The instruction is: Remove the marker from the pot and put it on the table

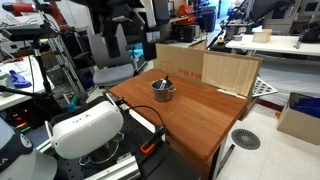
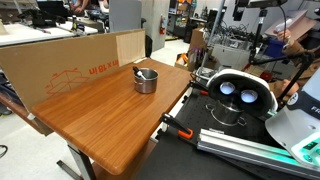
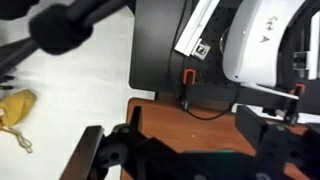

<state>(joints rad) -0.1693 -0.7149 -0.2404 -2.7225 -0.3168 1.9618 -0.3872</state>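
Note:
The silvery pot (image 1: 163, 91) stands near the middle of the reddish-brown table (image 1: 200, 115). It shows in both exterior views, also as the pot (image 2: 146, 81) on the table (image 2: 100, 120). The dark-capped white marker (image 1: 166, 80) leans inside the pot with its end over the rim, and it also shows in an exterior view (image 2: 144, 72). In the wrist view my gripper (image 3: 198, 140) is open and empty, its dark fingers wide apart over the table's edge (image 3: 190, 125). It is far from the pot, which the wrist view does not show.
A cardboard panel (image 1: 230, 70) stands along the table's far side, also seen in an exterior view (image 2: 70, 62). The white robot arm (image 1: 85, 130) sits at the table's end (image 2: 240, 95). Pale tables (image 1: 270, 45), a floor box (image 1: 298, 118) and a yellow object (image 3: 15, 110) lie around.

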